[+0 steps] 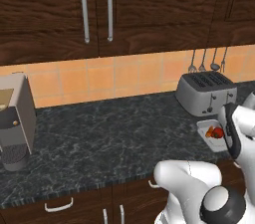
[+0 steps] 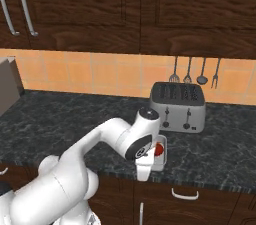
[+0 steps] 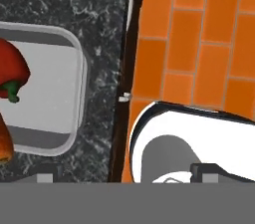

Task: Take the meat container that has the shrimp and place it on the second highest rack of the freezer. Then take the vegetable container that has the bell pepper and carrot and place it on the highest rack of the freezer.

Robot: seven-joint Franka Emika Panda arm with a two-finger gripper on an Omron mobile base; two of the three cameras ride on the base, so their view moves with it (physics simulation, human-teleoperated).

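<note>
The vegetable container (image 3: 55, 98) is sitting near the counter (image 1: 99, 138) edge beside the toaster (image 1: 206, 92), holding the bell pepper (image 3: 12, 73); fingers (image 3: 45, 170) are hovering apart. It looks light and rigid, best gripped by its rim

The vegetable container (image 3: 47, 86) is a shallow white tray with rounded corners, flat on the dark counter (image 1: 114, 138) near its front edge. Inside lie the red bell pepper (image 3: 11, 73), green stem, and the orange carrot (image 3: 4, 143) beside it.

Dark counter (image 1: 109, 138) carries toaster (image 1: 205, 92), tray (image 1: 205, 132), perhaps coffee machine (image 1: 15, 118).
</note>
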